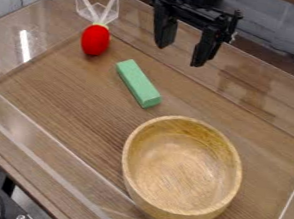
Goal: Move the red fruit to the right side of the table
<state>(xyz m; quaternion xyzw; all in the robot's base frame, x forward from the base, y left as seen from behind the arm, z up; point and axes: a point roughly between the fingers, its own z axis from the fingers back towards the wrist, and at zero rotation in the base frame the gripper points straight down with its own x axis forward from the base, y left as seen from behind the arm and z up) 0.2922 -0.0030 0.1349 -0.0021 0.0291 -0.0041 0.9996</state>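
The red fruit (95, 40) is small, glossy and rounded, and it lies on the brown wood-grain table (232, 97) near the back left. My gripper (182, 48) hangs above the back middle of the table, to the right of the fruit and apart from it. Its two dark fingers (160, 33) point down and stand wide open with nothing between them.
A green rectangular block (137, 82) lies between the fruit and a large wooden bowl (182, 169) at the front. Low clear plastic walls (30, 42) run round the table's edges. A white forked piece (95, 6) sticks up behind the fruit.
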